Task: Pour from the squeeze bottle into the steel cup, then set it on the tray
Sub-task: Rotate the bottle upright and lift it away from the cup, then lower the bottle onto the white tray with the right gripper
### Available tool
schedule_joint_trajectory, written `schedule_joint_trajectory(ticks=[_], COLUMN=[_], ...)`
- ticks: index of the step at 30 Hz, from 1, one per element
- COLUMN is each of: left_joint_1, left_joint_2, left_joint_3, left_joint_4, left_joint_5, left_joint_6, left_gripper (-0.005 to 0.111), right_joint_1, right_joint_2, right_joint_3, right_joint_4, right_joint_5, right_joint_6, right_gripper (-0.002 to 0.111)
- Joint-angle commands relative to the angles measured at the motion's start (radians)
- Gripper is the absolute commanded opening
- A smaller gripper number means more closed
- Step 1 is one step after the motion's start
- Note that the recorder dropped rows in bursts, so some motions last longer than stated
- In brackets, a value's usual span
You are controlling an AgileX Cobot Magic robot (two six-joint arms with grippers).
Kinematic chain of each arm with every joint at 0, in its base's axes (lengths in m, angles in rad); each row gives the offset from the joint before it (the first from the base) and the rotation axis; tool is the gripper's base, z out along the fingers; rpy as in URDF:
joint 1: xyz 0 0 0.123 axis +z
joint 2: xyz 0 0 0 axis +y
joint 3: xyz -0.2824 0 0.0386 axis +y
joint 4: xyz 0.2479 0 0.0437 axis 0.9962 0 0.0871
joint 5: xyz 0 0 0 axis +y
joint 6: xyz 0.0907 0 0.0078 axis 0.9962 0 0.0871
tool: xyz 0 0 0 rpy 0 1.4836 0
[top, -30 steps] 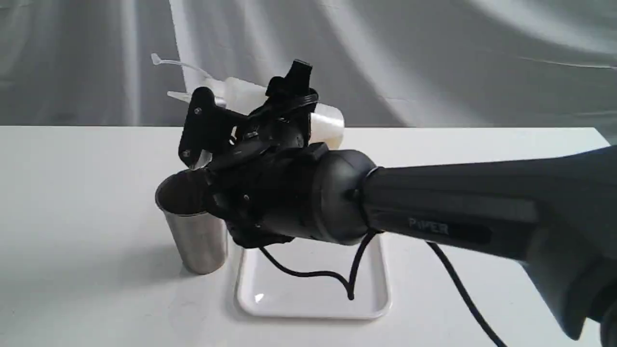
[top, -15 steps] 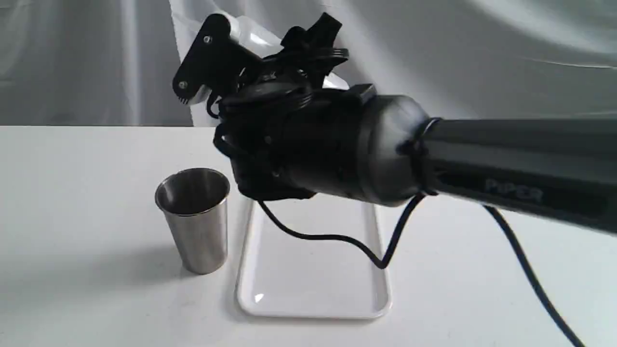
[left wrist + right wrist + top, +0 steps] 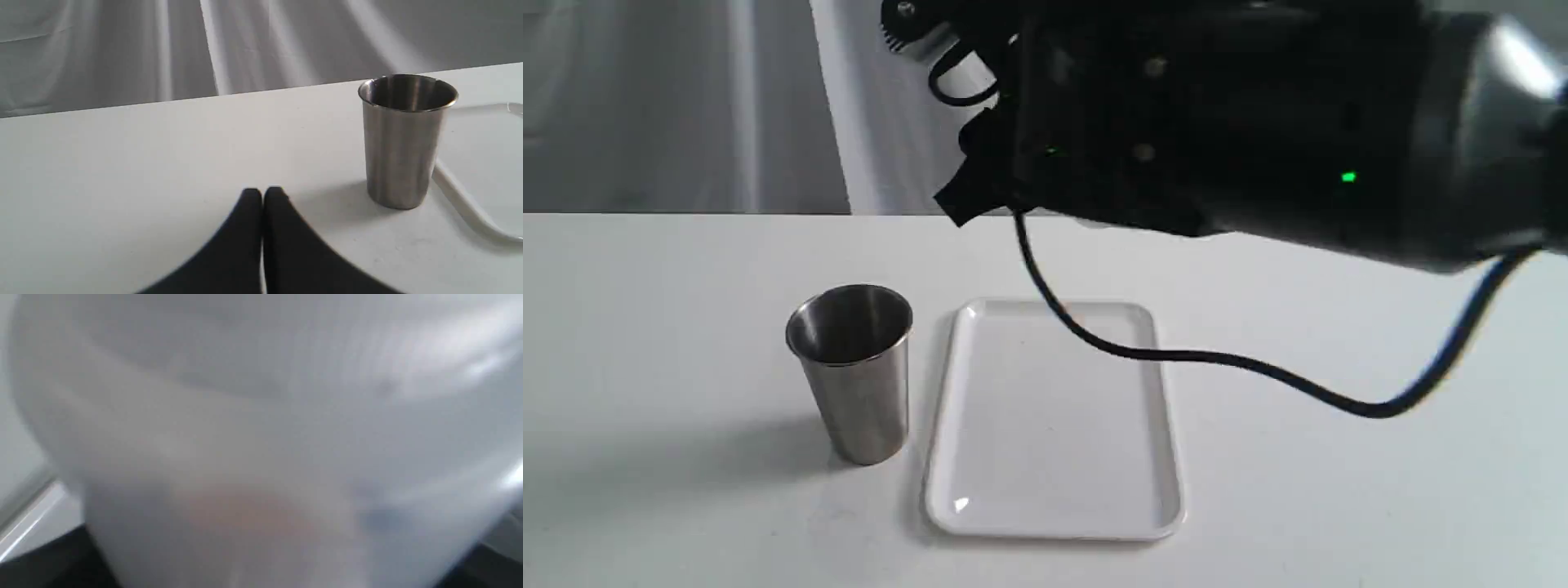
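The steel cup point(image 3: 851, 367) stands upright on the white table, just left of the white tray point(image 3: 1054, 425), which has nothing on it. My right gripper point(image 3: 916, 28) is raised high at the top edge of the exterior view, above and behind the tray. The arm's dark body hides most of the squeeze bottle there. In the right wrist view the squeeze bottle point(image 3: 261, 437) fills the picture, blurred and whitish with a faint amber patch, held in the gripper. My left gripper point(image 3: 262, 196) rests shut and low over the table, short of the cup point(image 3: 404, 139).
A black cable point(image 3: 1176, 355) hangs from the right arm and loops over the tray's far half. Grey cloth point(image 3: 686, 106) closes off the back of the table. The tray's rim point(image 3: 461, 196) lies right beside the cup's base.
The right arm has lifted the bottle away from over the cup, up and to the right toward the camera. The cup and tray now show fully.
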Motion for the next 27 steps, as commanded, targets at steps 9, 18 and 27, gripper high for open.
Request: schedule_joint_trajectory(ticks=[9, 18, 27], left_joint_1=[-0.006, -0.006, -0.006], left_joint_2=[-0.003, -0.003, -0.003], left_joint_3=[0.004, 0.004, 0.004], left_joint_4=[-0.001, -0.001, -0.001], left_joint_5=[-0.007, -0.007, -0.007], left_joint_6=[-0.005, -0.003, -0.003], left_gripper=[0.0, 0.0, 0.0], right_joint_1=[-0.102, -0.252, -0.28], right_joint_2=[-0.258, -0.285, -0.242], right_joint_3=[0.307, 0.478, 0.489], right_joint_4=[0.214, 0.439, 0.78], right_joint_5=[-0.161, -0.623, -0.857], right_joint_6=[0.003, -0.026, -0.592], right_gripper=[0.006, 0.006, 0.006])
